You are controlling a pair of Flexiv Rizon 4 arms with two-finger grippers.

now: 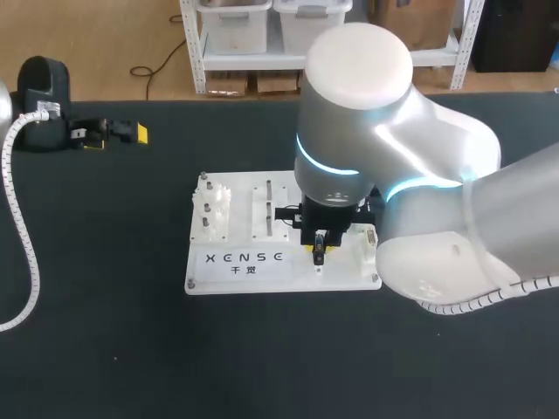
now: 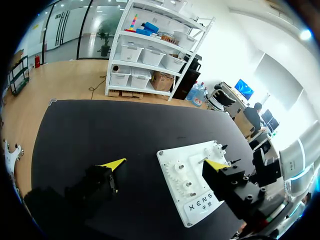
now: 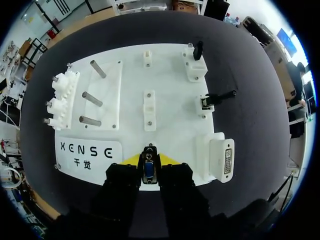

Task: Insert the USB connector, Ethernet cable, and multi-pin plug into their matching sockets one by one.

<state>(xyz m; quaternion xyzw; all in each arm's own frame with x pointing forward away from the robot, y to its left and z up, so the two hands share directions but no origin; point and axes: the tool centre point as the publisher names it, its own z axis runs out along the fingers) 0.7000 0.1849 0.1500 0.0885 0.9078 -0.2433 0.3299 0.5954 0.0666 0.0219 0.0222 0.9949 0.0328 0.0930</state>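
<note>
A white socket board (image 1: pixel 262 272) lies mid-table. My right gripper (image 3: pixel 149 160) hangs over its front edge, shut on a small black multi-pin plug (image 3: pixel 149 169) with a blue face, upright between the yellow tips. In the head view that gripper (image 1: pixel 319 251) is just left of the white multi-pin socket block (image 3: pixel 222 159). A black Ethernet plug (image 3: pixel 209 101) and a black USB connector (image 3: pixel 198 50) sit in their white holders further back on the board. My left gripper (image 2: pixel 165 163) is open and holds nothing, far off at the table's back left (image 1: pixel 131 133).
On the board's left part stand white gears (image 1: pixel 212 209) and several metal pegs (image 3: pixel 91 99). A spiral-wrapped cable (image 1: pixel 22 236) of the left arm curves along the table's left side. Black tabletop surrounds the board.
</note>
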